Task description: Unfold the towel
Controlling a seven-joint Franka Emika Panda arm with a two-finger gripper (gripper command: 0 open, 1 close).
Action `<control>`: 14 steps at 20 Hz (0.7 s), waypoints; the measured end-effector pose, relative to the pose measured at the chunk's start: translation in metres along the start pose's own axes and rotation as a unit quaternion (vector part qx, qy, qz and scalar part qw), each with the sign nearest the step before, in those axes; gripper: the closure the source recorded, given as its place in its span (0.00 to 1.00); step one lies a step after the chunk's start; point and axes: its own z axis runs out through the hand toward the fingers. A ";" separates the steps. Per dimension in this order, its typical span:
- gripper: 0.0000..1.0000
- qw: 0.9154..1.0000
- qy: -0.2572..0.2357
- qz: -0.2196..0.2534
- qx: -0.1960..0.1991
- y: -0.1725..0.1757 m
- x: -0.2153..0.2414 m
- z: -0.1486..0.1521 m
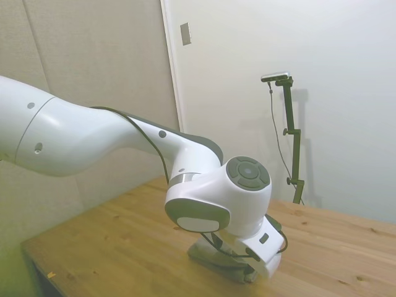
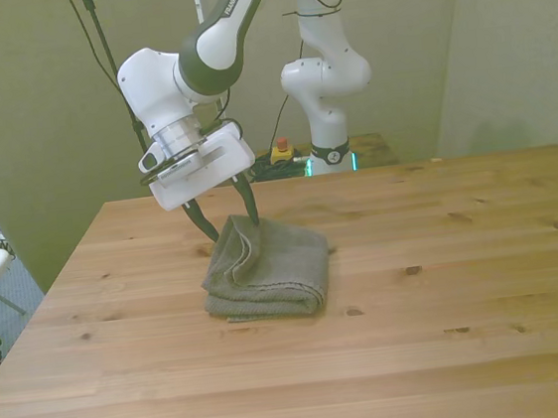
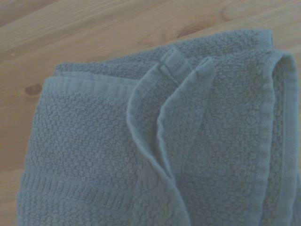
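A: Towel position?
B: The towel (image 2: pixel 268 267) lies folded on the wooden table (image 2: pixel 448 301), left of centre in the front view, one corner pulled up.
A: Gripper condition?
B: The gripper (image 2: pixel 228 217) stands over the far edge; fingers apart, straddling the raised corner.

A: Side cam, what've we got?
B: White arm (image 1: pixel 124 139) low over the wooden table (image 1: pixel 124 247), wrist right above the towel (image 1: pixel 213 255). Towel flat on the table, mostly hidden behind the arm.
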 end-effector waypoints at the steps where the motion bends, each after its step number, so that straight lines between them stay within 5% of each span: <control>1: 1.00 1.000 0.001 -0.001 0.003 0.001 0.000 -0.001; 14: 1.00 1.000 -0.001 -0.010 0.004 0.004 0.001 0.001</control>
